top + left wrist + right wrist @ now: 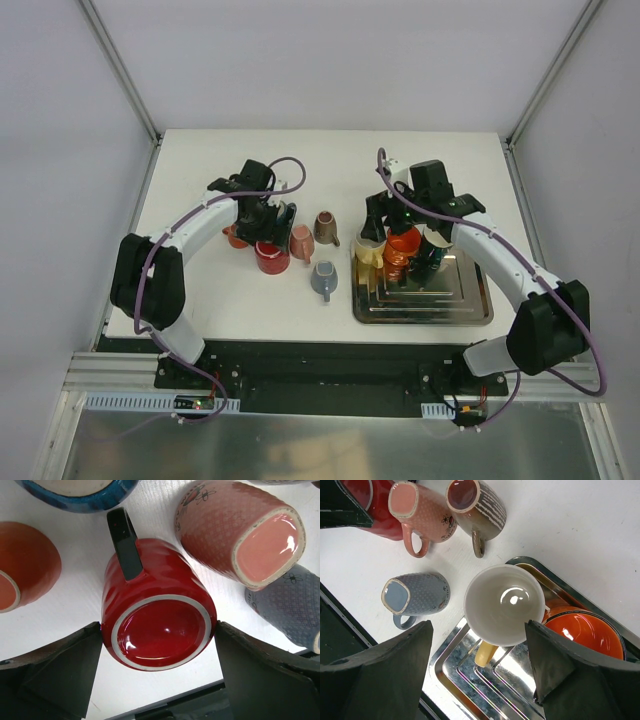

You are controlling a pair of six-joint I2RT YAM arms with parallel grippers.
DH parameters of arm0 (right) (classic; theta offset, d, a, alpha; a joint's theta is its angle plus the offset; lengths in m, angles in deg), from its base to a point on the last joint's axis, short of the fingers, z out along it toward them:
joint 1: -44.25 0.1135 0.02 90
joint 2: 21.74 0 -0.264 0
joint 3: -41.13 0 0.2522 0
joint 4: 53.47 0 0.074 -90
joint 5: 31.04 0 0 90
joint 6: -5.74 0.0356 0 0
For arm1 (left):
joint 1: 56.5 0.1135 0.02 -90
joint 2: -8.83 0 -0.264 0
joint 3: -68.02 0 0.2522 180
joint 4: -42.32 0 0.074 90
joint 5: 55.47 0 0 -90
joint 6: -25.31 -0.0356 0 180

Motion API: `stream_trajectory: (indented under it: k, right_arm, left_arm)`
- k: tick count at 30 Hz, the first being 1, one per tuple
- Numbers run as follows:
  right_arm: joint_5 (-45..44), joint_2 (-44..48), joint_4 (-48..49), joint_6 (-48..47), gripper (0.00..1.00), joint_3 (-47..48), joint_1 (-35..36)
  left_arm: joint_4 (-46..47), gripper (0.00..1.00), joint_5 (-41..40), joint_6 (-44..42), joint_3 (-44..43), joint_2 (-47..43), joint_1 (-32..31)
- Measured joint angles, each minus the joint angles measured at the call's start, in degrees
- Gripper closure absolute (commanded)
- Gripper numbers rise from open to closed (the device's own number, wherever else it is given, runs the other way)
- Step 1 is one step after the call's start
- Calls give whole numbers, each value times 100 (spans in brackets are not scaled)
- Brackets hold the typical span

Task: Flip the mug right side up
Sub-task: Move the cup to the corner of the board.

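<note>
A red mug (155, 605) with a black handle stands upside down on the white table, base up; it also shows in the top view (272, 258). My left gripper (158, 650) straddles it, its fingers (75, 670) against both sides of the mug. It is over the mug in the top view (272, 235). My right gripper (479, 630) is open above a cream mug (502, 605) with a yellow handle. That mug stands right side up at the left end of the metal tray (470, 690).
A pink mug (235, 530), a grey-blue mug (290, 605), an orange mug (25, 565) and a blue one (75, 492) crowd the red mug. A brown mug (326, 228) stands behind them. The tray (470, 300) also holds an orange mug (403, 245) and a dark one (430, 255).
</note>
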Motion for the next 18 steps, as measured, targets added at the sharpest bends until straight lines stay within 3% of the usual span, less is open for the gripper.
stream_trajectory:
  k: [5, 9, 15, 18]
  right_arm:
    - [0, 11, 17, -26, 18, -48, 0]
    - [0, 11, 28, -61, 18, -72, 0]
    - [7, 11, 28, -101, 18, -72, 0]
    - [20, 11, 26, -103, 18, -72, 0]
  left_arm:
    - [46, 17, 63, -544, 22, -9, 0]
    - [181, 19, 439, -1502, 299, -245, 7]
    - [-533, 21, 1062, -3783, 817, -850, 4]
    - [-1259, 16, 1307, -5248, 1005, -1084, 9]
